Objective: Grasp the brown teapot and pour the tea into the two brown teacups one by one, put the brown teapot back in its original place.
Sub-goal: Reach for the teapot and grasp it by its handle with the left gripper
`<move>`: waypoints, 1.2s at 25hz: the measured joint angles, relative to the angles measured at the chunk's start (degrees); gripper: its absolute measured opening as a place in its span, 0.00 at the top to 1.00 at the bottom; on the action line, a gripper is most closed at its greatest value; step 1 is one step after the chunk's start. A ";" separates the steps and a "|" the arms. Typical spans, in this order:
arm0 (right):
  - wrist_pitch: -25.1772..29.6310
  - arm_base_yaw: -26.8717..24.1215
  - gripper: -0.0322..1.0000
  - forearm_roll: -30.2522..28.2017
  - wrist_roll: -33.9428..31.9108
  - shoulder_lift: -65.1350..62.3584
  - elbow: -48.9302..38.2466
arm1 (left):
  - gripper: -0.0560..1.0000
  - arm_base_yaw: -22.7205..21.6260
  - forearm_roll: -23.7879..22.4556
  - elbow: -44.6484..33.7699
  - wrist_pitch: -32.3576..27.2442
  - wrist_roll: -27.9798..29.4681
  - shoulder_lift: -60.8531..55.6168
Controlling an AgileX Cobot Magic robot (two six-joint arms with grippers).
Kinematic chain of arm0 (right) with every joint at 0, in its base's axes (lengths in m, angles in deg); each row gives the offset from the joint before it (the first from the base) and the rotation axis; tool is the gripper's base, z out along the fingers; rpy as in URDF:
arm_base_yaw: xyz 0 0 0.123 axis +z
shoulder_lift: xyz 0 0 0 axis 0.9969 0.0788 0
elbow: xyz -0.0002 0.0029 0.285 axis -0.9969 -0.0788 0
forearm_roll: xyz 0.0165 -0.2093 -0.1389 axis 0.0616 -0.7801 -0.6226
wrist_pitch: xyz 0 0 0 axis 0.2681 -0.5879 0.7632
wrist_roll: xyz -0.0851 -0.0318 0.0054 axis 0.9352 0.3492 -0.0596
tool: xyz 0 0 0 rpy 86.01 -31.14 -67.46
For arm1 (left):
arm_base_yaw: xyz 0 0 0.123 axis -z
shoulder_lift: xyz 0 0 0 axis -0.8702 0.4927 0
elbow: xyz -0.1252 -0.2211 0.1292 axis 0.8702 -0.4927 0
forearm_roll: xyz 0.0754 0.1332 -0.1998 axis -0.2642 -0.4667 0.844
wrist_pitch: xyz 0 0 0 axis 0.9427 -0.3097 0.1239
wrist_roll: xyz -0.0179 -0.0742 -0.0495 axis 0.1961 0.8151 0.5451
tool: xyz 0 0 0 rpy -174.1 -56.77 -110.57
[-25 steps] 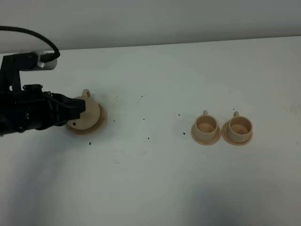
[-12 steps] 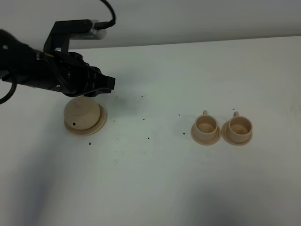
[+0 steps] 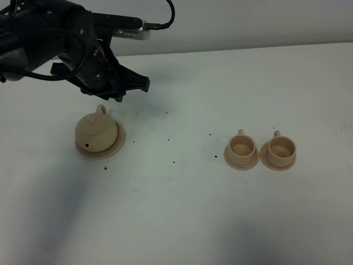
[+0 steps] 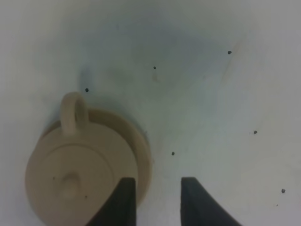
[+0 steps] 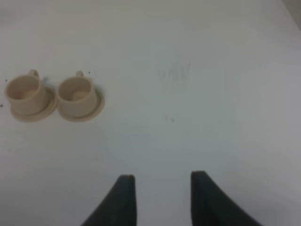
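The brown teapot point(image 3: 95, 132) stands on its flat round dish point(image 3: 117, 144) at the left of the table, handle toward the back. It also shows in the left wrist view point(image 4: 75, 169) on the dish point(image 4: 143, 150). My left gripper point(image 3: 140, 84) hangs above and behind the teapot, open and empty point(image 4: 157, 188). The two brown teacups point(image 3: 241, 146) point(image 3: 280, 147) stand side by side on their saucers at the right. They also show in the right wrist view point(image 5: 26, 91) point(image 5: 75, 91). My right gripper point(image 5: 162, 188) is open and empty, well away from the cups.
Small dark specks point(image 3: 174, 162) are scattered on the white table between the teapot and the cups. The table's back edge point(image 3: 248, 51) meets a pale wall.
My left arm has moved away from beside the teapot and swung back and to the right. The teapot, half hidden before, now shows whole on its dish. The cups have not moved.
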 joint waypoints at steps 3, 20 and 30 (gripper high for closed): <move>0.00 0.00 0.67 0.00 0.00 0.00 0.00 | 0.67 0.00 -0.49 2.06 -1.26 0.14 2.43; 0.00 0.00 0.67 0.00 0.00 0.00 0.00 | 0.49 -7.56 -6.07 2.82 4.23 2.56 9.18; 0.00 0.00 0.67 0.00 0.00 0.00 0.00 | 0.49 -8.50 -3.53 4.46 9.60 0.09 14.70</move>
